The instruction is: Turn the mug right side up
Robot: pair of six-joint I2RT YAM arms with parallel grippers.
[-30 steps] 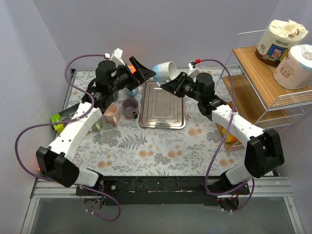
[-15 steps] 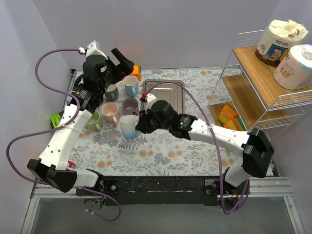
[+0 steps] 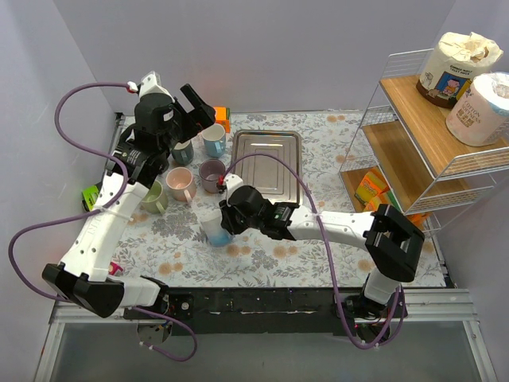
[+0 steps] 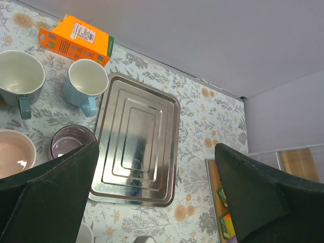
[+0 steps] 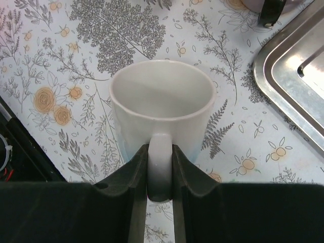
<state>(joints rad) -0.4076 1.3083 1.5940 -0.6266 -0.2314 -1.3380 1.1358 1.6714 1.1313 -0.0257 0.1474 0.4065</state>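
Placement, at the close of the task: setting the mug down mouth-up on the floral counter, toward the near edge, close in front of the pink mug and the purple mug, off to the left of the metal tray.

From the right wrist: white rim tilted but facing up, pale inside empty, handle pointing straight back into the right jaws. Pinched narrowly on that handle, one finger on each side.

Hard to tell from above: base flat on the cloth, or a shade above it. Probably still above it, with some tilt showing.

Left jaws: spread wide, gripping nothing, raised over the back-left of the counter, looking down on the blue mug, the orange box and the tray. Well out of the way.

Next, as a judgement:
- Make sure the base sits flat.
- Part the right jaws just enough to free the handle.
- Draw straight back along the handle's line, low and slow, without dragging or tipping the mug.
- Avoid swinging toward the pink and purple mugs close behind it.
- Nothing asked of the left arm beyond holding clear.
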